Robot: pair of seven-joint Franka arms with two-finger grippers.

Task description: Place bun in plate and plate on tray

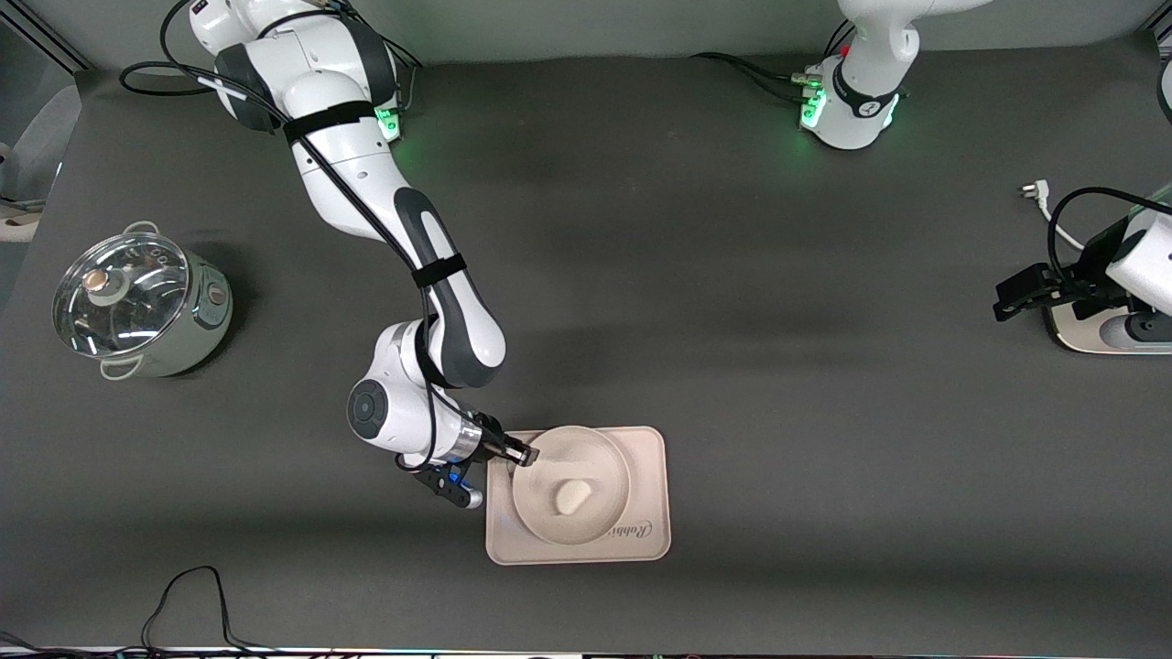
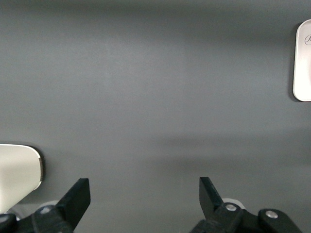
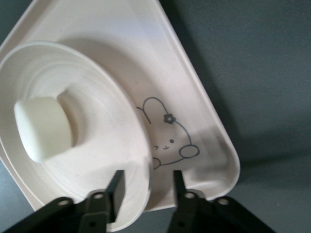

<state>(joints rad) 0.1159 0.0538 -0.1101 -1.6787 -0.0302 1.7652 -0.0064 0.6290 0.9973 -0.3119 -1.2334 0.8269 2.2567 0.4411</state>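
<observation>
The cream rectangular tray (image 1: 647, 458) (image 3: 194, 92) with a rabbit drawing lies near the front camera. The round plate (image 1: 615, 462) (image 3: 129, 121) rests on it, and the small off-white bun (image 1: 573, 496) (image 3: 43, 127) lies in the plate. My right gripper (image 1: 526, 454) (image 3: 148, 175) is low at the plate's edge toward the right arm's end. Its fingers stand apart astride the rim, with a gap at the outer finger. My left gripper (image 1: 1005, 305) (image 2: 145, 187) waits open over bare table at the left arm's end, holding nothing.
A steel pot with a glass lid (image 1: 137, 307) stands at the right arm's end. A beige appliance (image 1: 1103, 334) (image 2: 19, 174) sits under the left arm's wrist, with a white plug (image 1: 1033, 192) by it. A black cable (image 1: 183, 595) loops by the table's front edge.
</observation>
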